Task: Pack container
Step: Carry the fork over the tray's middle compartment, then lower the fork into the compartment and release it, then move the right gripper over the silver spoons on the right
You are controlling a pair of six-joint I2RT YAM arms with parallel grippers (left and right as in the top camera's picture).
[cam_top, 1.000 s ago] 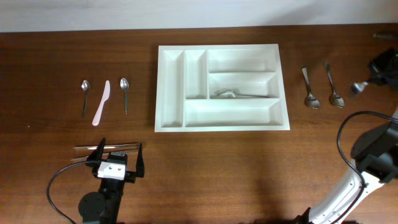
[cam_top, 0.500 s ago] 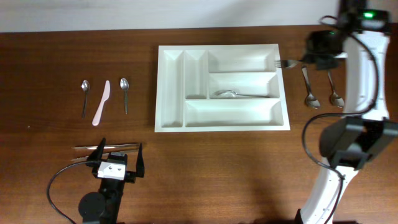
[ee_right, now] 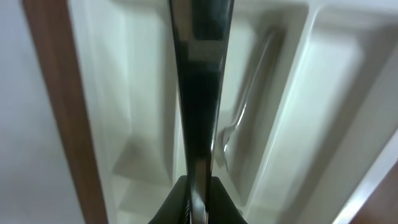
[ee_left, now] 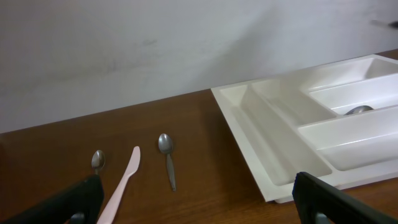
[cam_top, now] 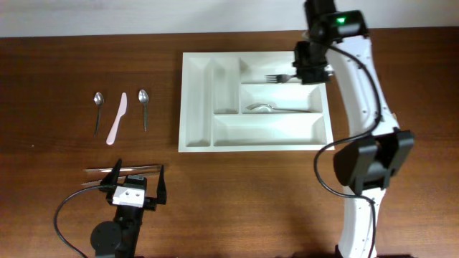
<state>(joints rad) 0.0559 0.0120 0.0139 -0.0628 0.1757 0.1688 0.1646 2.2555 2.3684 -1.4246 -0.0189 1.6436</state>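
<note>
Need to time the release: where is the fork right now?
Overhead view: the fork is in the right gripper, over the cutlery tray's rearmost long compartment, tines pointing left; a spoon lies in the compartment next to it.

I work at a robot test bench, not a kitchen: a bare wooden table [cam_top: 237, 193] stands against a blank white wall [ee_left: 124, 50], my cable [cam_top: 59, 215] loops over it, and two spoons [cam_top: 143, 98] and a knife [cam_top: 117, 118] lie in a tidy row beside a tray [cam_top: 251, 145].
</note>
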